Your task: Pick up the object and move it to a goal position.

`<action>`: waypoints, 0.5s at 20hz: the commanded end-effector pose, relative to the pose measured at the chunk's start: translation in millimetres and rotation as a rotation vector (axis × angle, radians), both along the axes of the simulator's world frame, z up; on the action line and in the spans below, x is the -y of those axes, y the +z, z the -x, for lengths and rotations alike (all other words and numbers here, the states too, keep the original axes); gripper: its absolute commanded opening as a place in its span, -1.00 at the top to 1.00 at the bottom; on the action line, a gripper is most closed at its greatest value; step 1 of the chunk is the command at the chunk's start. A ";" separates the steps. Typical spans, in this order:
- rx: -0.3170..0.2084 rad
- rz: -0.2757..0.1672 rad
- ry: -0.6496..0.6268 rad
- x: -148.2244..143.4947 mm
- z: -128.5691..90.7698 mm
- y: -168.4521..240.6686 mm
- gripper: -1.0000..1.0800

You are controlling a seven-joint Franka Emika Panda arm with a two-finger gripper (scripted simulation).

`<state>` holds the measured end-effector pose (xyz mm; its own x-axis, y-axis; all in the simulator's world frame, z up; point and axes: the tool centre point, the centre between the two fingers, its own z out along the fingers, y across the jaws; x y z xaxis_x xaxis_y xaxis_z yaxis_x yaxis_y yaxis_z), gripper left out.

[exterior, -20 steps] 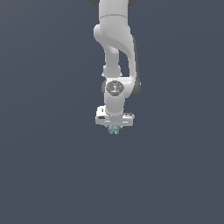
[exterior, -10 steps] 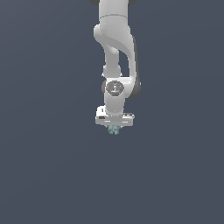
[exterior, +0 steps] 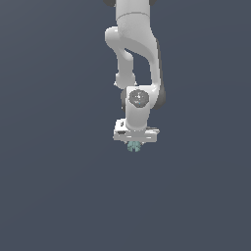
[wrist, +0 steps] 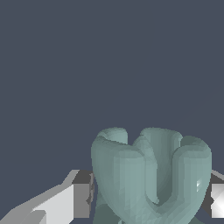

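Note:
The object (exterior: 133, 146) is a tiny pale teal-green lumpy thing with small knobs, peeking out just below the white gripper (exterior: 134, 145) in the exterior view. The arm hangs down from above, the hand pointing downward. In the wrist view the object (wrist: 151, 175) fills the space between the two fingers (wrist: 65, 203), its rounded lobes standing up large. Both fingers press against its sides, so the gripper is shut on it. The fingertips themselves are hidden behind the hand in the exterior view.
A plain dark grey-blue surface (exterior: 59, 196) fills both views. Nothing else shows on it. No goal marker shows in either view.

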<state>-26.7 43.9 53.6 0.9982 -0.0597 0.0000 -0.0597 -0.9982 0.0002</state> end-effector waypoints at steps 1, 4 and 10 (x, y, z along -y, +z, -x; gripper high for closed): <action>0.001 0.000 0.001 -18.3 -7.0 7.4 1.00; 0.001 0.000 0.001 -43.1 -17.1 17.4 1.00; 0.000 0.000 0.001 -97.7 -40.3 39.3 1.00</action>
